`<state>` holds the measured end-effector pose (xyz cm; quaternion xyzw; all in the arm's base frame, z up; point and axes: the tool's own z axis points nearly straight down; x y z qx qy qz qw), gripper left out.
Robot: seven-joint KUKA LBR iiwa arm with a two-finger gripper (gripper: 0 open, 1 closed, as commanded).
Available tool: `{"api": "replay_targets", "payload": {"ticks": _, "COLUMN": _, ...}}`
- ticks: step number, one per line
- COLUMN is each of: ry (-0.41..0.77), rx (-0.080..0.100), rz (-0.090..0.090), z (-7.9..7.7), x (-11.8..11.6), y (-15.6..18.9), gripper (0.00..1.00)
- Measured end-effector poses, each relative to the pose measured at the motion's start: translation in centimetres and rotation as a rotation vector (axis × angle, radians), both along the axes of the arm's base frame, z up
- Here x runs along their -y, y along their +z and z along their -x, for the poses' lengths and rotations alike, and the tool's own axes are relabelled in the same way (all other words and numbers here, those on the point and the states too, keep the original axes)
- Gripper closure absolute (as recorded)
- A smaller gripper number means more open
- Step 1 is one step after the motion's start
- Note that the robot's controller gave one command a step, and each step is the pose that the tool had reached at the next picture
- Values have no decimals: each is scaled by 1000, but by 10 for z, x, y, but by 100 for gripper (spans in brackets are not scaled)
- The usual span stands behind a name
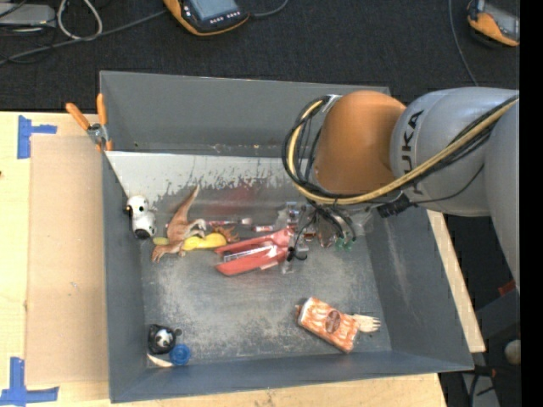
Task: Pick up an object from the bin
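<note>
My gripper [298,236] hangs low in the middle of the bin, just below the orange wrist cover, at the right end of a flat red object [248,256] that lies lengthwise on the bin floor. Whether it touches or grips that red object is hidden from here. Left of the red object lie a small yellow piece [204,242] and a tan toy dinosaur [179,224]. An orange printed packet [329,322] lies on the floor in front of the gripper, apart from it.
A small white and black toy [139,215] sits against the left wall. A black ball [159,338] and a blue cap [180,354] rest in the front left corner. The arm and its cables cover the bin's right rear part.
</note>
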<state>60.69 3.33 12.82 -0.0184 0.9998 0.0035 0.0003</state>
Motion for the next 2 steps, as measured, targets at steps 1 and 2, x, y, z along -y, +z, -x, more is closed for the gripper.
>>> {"api": "replay_targets", "payload": {"ticks": 1, "ry": 86, "rx": 6, "rz": 0, "z": -13, "x": -12, "y": 46, "gripper": 100}}
{"api": "replay_targets", "payload": {"ticks": 2, "ry": 229, "rx": 6, "rz": 0, "z": -12, "x": -15, "y": -2, "gripper": 100}}
